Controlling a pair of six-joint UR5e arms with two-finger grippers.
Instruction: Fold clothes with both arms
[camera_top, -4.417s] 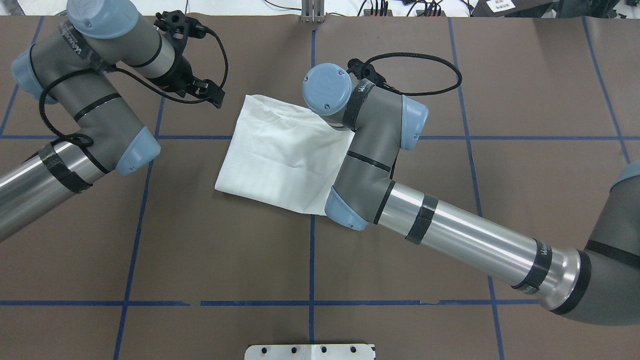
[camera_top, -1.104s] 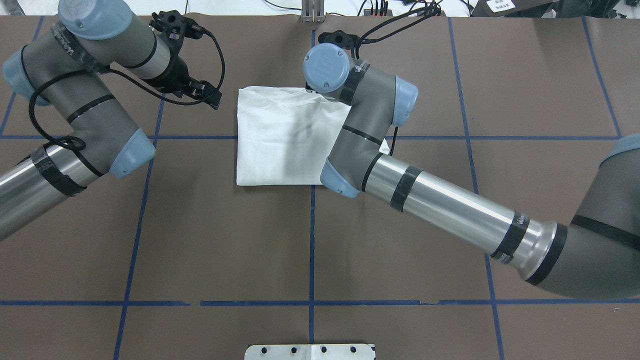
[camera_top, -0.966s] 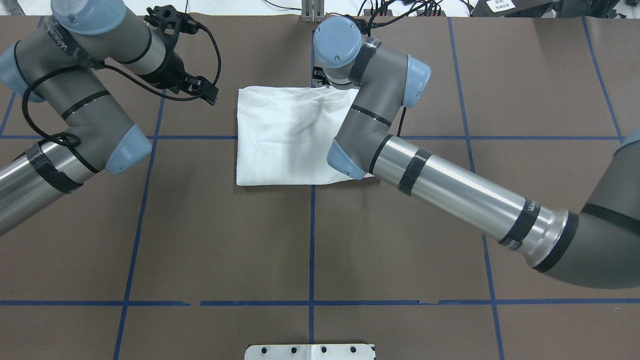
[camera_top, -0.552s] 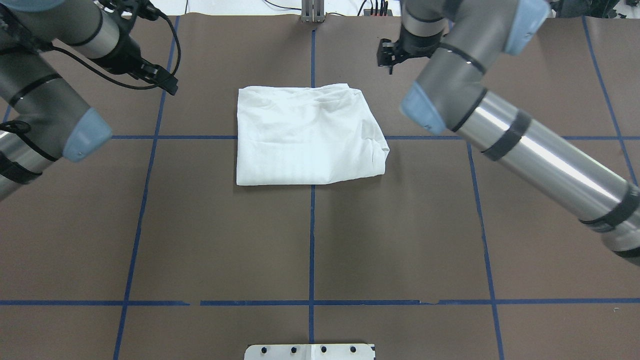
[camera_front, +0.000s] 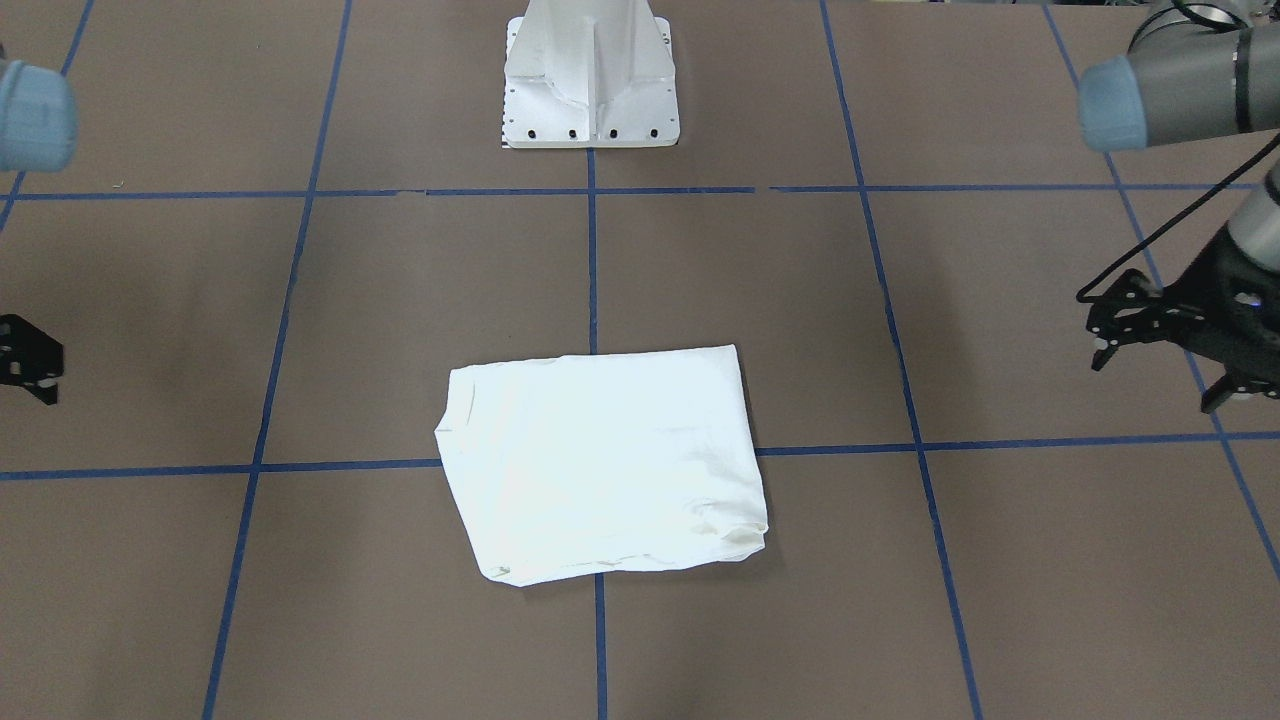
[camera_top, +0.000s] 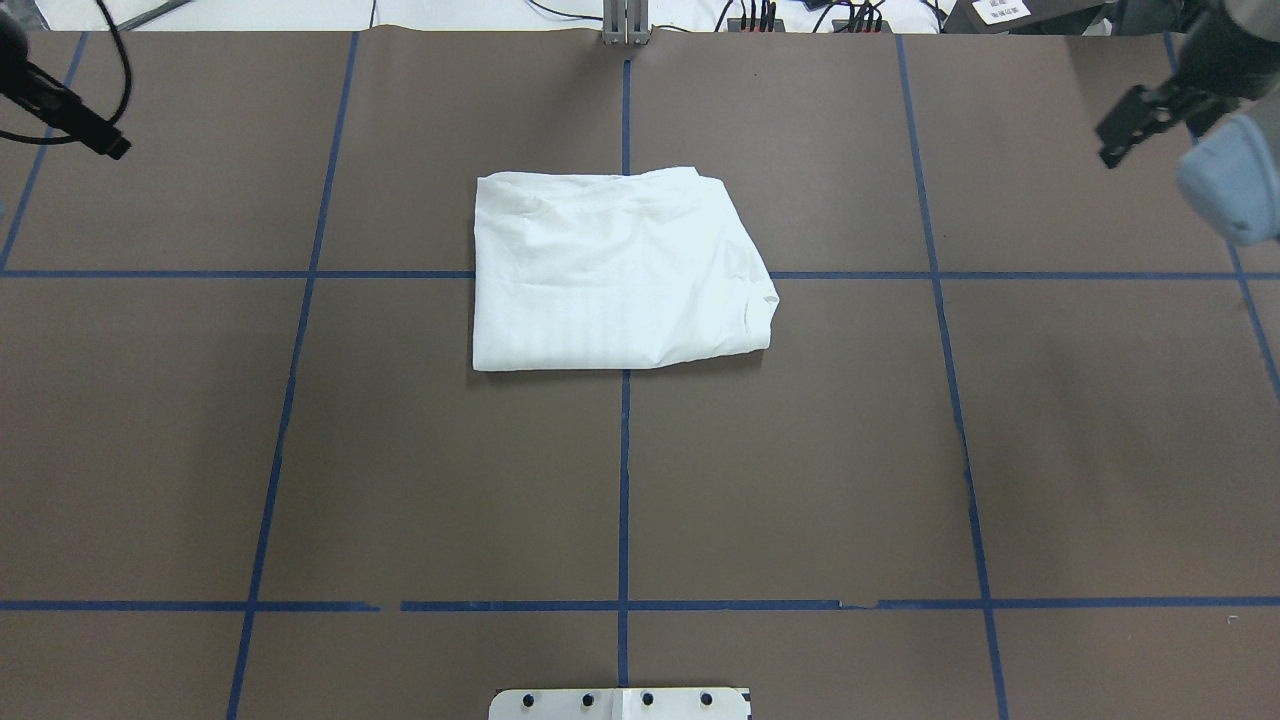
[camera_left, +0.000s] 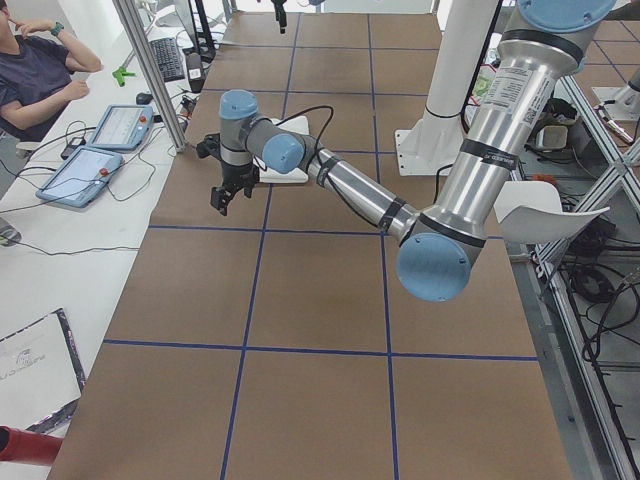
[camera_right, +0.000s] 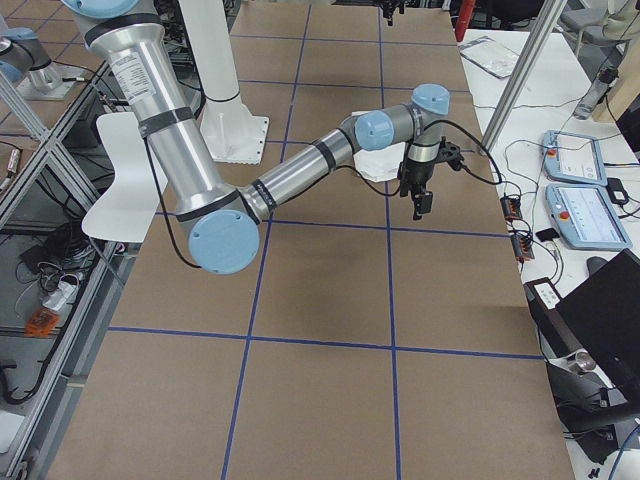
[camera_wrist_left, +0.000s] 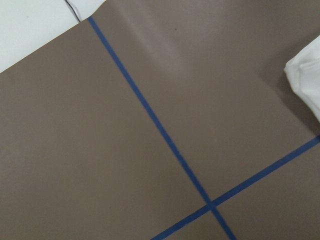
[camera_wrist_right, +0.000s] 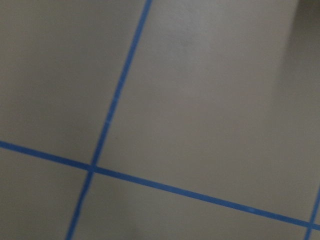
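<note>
The clothes, one white shirt (camera_top: 620, 270) folded into a rough rectangle, lie flat at the middle of the table, also in the front view (camera_front: 600, 465). One corner of the shirt (camera_wrist_left: 306, 75) shows in the left wrist view. Nothing touches it. My left gripper (camera_front: 1155, 385) hangs far out over the table's left side, open and empty; it shows at the overhead view's top left edge (camera_top: 95, 140). My right gripper (camera_top: 1115, 140) hangs far out on the right, partly cut off in the front view (camera_front: 30, 380); it looks open and holds nothing.
The white metal pedestal (camera_front: 590, 90) stands at the robot's edge of the table. Blue tape lines (camera_top: 624, 470) grid the brown table top. A seated person (camera_left: 35, 70) and tablets (camera_left: 100, 145) are beyond the far edge, with a laptop (camera_right: 600, 330).
The right gripper turned the shirt square, let go of its far right edge and swung away to the right. The left arm drew back to the left. The shirt lies still.
</note>
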